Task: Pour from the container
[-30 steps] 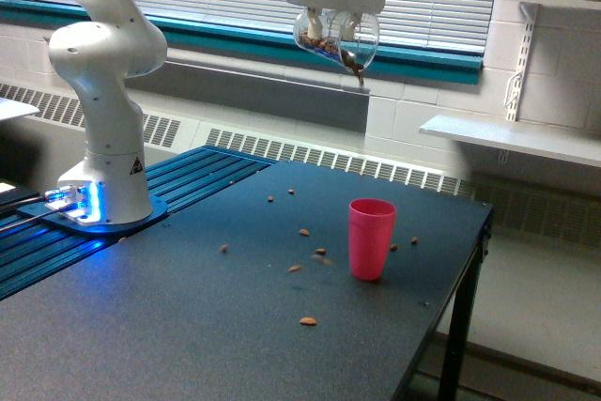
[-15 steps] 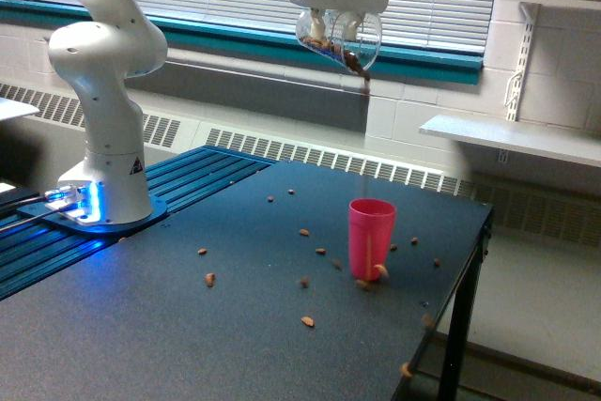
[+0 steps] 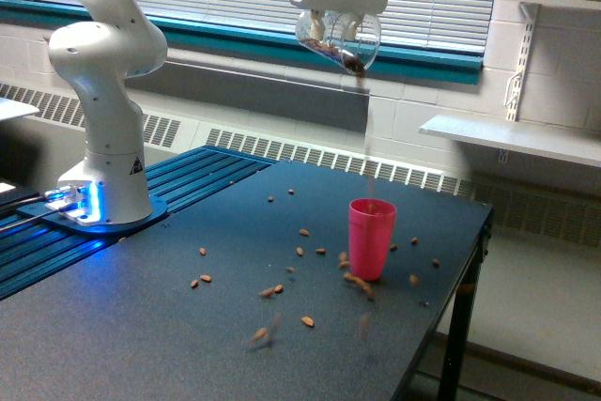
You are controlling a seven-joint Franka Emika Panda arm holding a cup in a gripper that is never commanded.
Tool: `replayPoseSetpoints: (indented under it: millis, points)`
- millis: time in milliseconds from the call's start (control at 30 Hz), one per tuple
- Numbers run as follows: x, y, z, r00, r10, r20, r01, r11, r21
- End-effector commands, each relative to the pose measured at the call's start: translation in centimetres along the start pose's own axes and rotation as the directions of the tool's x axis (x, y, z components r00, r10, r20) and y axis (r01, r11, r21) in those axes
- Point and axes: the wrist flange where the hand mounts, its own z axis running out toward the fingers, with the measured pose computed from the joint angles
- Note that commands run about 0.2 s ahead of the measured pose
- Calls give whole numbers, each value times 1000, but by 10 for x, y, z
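High above the table, my gripper (image 3: 339, 27) is shut on the clear plastic container (image 3: 340, 41), which is tilted with its mouth down towards the exterior view's right. Brown nuts sit at its lower lip, and a thin blurred stream (image 3: 367, 138) falls from it. Directly below stands the opaque pink cup (image 3: 371, 239), upright on the dark table (image 3: 141, 326). Several nuts (image 3: 306, 322) lie scattered around the cup, some blurred in motion.
The white arm's base (image 3: 103, 204) stands on a blue slatted platform at the exterior view's left. The table's edge (image 3: 460, 307) drops off just beyond the cup on the exterior view's right. A white shelf (image 3: 507, 138) and window blinds are behind.
More nuts have fallen from the container and bounced over the table around the pink cup. The gripper and container have stayed almost in place.
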Motion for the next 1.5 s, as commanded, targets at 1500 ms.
replayPoseSetpoints:
  millis: [1500]
  points:
    - [-2, -10, -14, 1000, -9, 14, 10, 1000, -12]
